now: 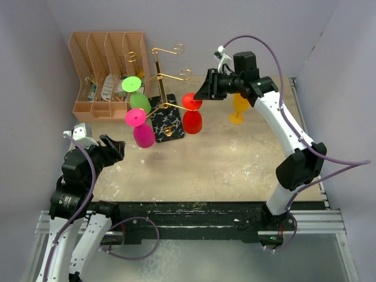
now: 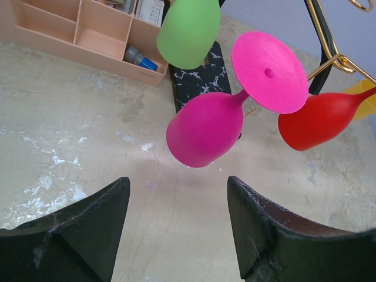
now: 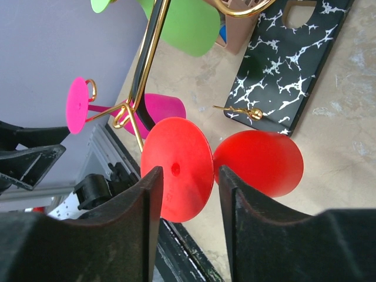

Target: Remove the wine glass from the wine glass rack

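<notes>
The gold wire wine glass rack [image 1: 157, 75] stands on its black veined base [image 1: 167, 119]. A green glass [image 1: 140, 101], a magenta glass [image 1: 144, 135] and a red wine glass [image 1: 192, 121] hang upside down from its arms. My right gripper [image 1: 201, 91] is open at the red glass's foot; in the right wrist view the foot disc [image 3: 176, 170] lies between the fingers of that gripper [image 3: 189, 171], with the red bowl [image 3: 261, 161] just beyond. My left gripper [image 1: 116, 147] is open and empty, a little short of the magenta glass [image 2: 205, 132] in the left wrist view [image 2: 179, 200].
A tan slotted organiser [image 1: 106, 70] with small items stands at the back left. A yellow glass [image 1: 238, 107] stands on the table behind my right arm. Purple-grey walls close in left, back and right. The table's dark front rail [image 1: 200, 214] runs along the near edge.
</notes>
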`<state>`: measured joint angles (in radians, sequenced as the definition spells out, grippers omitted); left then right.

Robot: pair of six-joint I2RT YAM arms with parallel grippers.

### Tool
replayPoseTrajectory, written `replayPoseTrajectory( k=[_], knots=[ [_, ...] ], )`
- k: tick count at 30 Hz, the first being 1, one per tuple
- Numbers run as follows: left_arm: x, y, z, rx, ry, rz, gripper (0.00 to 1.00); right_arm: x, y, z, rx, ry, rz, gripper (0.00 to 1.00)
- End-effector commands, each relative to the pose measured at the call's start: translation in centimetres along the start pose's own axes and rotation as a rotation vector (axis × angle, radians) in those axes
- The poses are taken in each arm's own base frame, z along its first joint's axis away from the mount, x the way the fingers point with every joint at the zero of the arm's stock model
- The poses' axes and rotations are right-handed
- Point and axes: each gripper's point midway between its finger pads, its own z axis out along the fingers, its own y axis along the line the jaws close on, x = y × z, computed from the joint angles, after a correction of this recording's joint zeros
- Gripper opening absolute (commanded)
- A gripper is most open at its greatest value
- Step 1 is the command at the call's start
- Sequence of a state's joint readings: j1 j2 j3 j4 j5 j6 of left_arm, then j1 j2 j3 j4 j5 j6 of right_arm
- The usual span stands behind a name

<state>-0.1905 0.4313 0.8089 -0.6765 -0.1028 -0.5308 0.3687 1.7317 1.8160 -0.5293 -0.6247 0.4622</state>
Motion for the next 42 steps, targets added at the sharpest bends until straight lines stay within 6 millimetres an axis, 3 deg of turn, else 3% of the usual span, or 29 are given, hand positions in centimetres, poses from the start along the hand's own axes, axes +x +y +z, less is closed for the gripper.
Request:
replayPoseTrajectory(
  k=[1,7,14,24,29,42],
  knots=[
    [-0.7,-0.2,0.1,0.005,-0.033,-0.007,0.7,-0.2,1.2,-0.5,-0.037,-0.013,-0.038,0.36],
    [-0.8,-0.2,0.0,0.006,-0.034,-0.007,0.7,-0.3,1.4,-0.6,-0.037,-0.017,-0.044,0.15],
    [-0.8,-0.2,0.0,0.006,-0.034,-0.006,0.7,-0.8,1.4,-0.9,-0.014,-0.045,-0.037,0.0],
    [-0.8,-0.2,-0.1,0.005,-0.036,-0.008,0.7,-2.4,3.7,-2.6,-0.073,-0.151,-0.013,0.0],
    [-0.9,-0.2,-0.1,0.006,-0.042,-0.009,0.7,-2.9,3.6,-3.7,-0.061,-0.198,0.016,0.0],
    [-0.9,-0.2,-0.2,0.009,-0.044,-0.009,0.7,-1.1,4.1,-4.0,-0.147,-0.15,0.069,0.0]
  ],
)
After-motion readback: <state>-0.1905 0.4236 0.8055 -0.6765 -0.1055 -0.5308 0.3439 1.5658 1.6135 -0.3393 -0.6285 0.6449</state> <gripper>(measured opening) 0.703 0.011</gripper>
